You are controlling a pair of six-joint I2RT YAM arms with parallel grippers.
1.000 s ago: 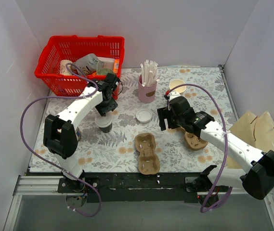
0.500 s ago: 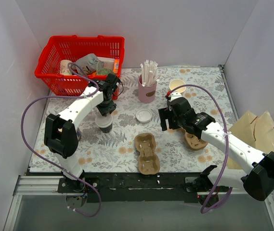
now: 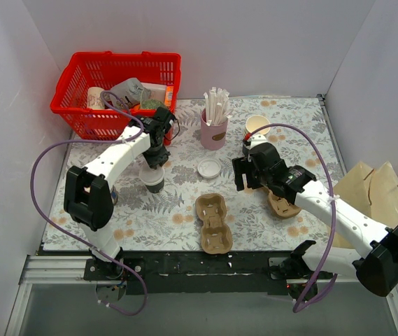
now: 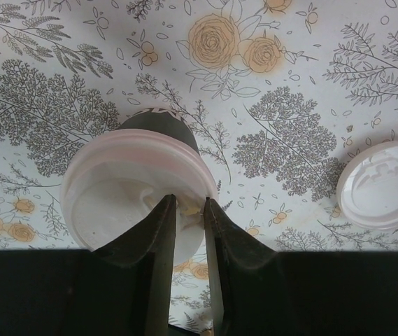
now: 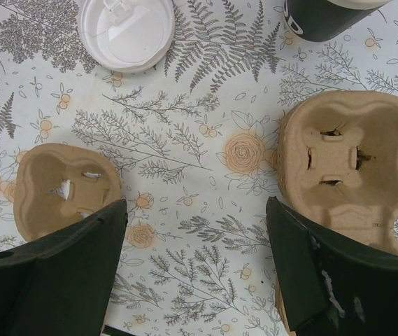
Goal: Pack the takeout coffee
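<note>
Floral-printed worktop (image 3: 185, 203): the dark brown paper takeout coffee cup with round white plastic lid (image 4: 125, 189) stands left of centre under the left claw (image 4: 189, 204), a slit apart at the lid's rim, grip unclear, while the right claw (image 5: 195, 210) hangs spread above brown pulp cup carriers (image 5: 338, 164), likely awaiting it.

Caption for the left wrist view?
Left end effector, fingers narrowly apart, at the white-lidded dark brown paper cup; a loose round white plastic lid lies apart on the floral cloth.
</note>
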